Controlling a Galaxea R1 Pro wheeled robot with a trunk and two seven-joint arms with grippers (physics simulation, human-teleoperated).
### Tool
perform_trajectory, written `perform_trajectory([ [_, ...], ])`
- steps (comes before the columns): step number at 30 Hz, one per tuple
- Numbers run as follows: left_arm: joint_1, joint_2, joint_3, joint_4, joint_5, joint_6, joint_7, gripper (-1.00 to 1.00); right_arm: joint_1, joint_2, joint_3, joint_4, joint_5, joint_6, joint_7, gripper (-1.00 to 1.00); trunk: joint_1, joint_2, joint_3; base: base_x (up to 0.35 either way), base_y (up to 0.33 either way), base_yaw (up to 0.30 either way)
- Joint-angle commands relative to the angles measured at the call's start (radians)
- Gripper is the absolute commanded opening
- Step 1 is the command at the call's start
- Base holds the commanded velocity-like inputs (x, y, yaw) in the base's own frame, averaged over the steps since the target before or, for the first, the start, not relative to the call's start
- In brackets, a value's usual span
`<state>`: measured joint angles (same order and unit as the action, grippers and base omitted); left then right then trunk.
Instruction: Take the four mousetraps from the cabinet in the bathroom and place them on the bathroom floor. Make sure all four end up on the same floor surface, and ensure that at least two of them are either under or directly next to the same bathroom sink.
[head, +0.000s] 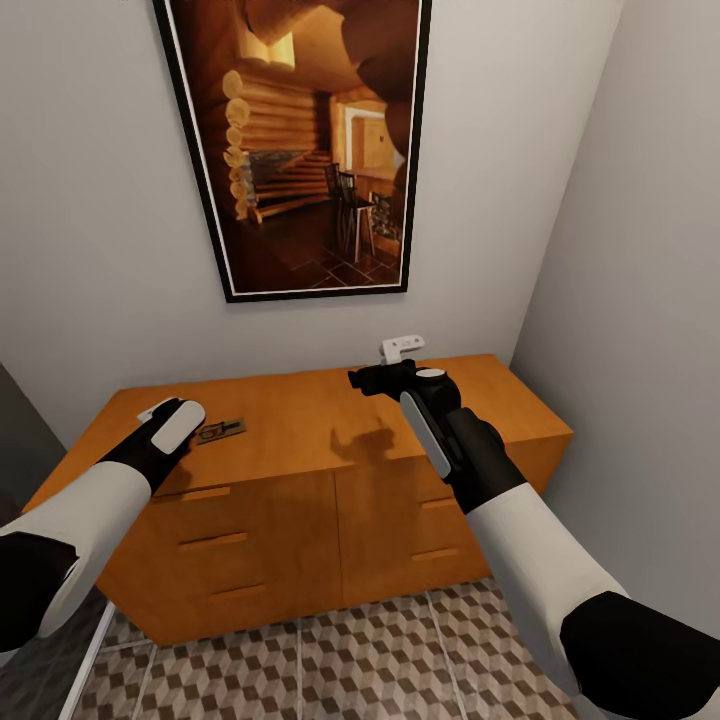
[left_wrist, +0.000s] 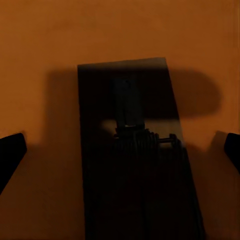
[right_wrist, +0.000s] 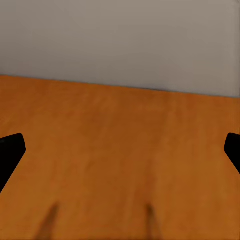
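Observation:
One mousetrap (head: 221, 431), flat and dark brown with a thin metal spring, lies on the left part of the orange-brown cabinet (head: 300, 470) top. My left gripper (head: 185, 425) hangs right at it. The left wrist view shows the mousetrap (left_wrist: 132, 160) close below, between the open left gripper (left_wrist: 120, 150) fingertips, in their shadow. My right gripper (head: 372, 379) hovers open over the right part of the top, nothing between its fingers. The right wrist view has the right gripper (right_wrist: 120, 150) above bare wood facing the wall. The cabinet's drawers are closed. The sink is out of view.
A framed picture (head: 300, 150) hangs on the grey wall behind the cabinet. A small white fitting (head: 401, 348) sits on my right gripper. The cube-patterned floor (head: 380, 660) runs before the cabinet. A side wall (head: 640, 300) stands close on the right.

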<state>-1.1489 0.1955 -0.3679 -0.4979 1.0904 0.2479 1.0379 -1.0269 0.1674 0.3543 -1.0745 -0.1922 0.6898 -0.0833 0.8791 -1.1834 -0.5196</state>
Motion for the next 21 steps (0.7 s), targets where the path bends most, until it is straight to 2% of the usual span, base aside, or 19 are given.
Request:
perform_trajectory([
  [1, 0.0, 0.002, -0.006, 0.083, 0.013, 0.008, 0.004, 1.0, -0.001, 0.0, 0.002, -0.001, -0.01, 0.004, -0.009, 1.0, 0.0, 0.0, -0.001, 0.0, 0.0, 0.0],
  [9, 0.0, 0.003, -0.006, 0.084, 0.013, 0.008, 0.004, 1.0, -0.002, 0.0, 0.002, -0.001, -0.01, 0.004, -0.009, 1.0, 0.0, 0.0, -0.001, 0.0, 0.0, 0.0],
  [10, 0.0, 0.003, -0.006, 0.084, 0.013, 0.008, 0.004, -1.0, -0.001, 0.0, 0.002, -0.001, -0.01, 0.004, -0.009, 1.0, 0.0, 0.0, -0.001, 0.0, 0.0, 0.0],
  [21, 0.0, 0.006, -0.005, 0.085, 0.013, 0.008, 0.004, -1.0, -0.001, -0.001, 0.002, -0.001, -0.01, 0.004, -0.009, 1.0, 0.0, 0.0, -0.001, 0.0, 0.0, 0.0],
])
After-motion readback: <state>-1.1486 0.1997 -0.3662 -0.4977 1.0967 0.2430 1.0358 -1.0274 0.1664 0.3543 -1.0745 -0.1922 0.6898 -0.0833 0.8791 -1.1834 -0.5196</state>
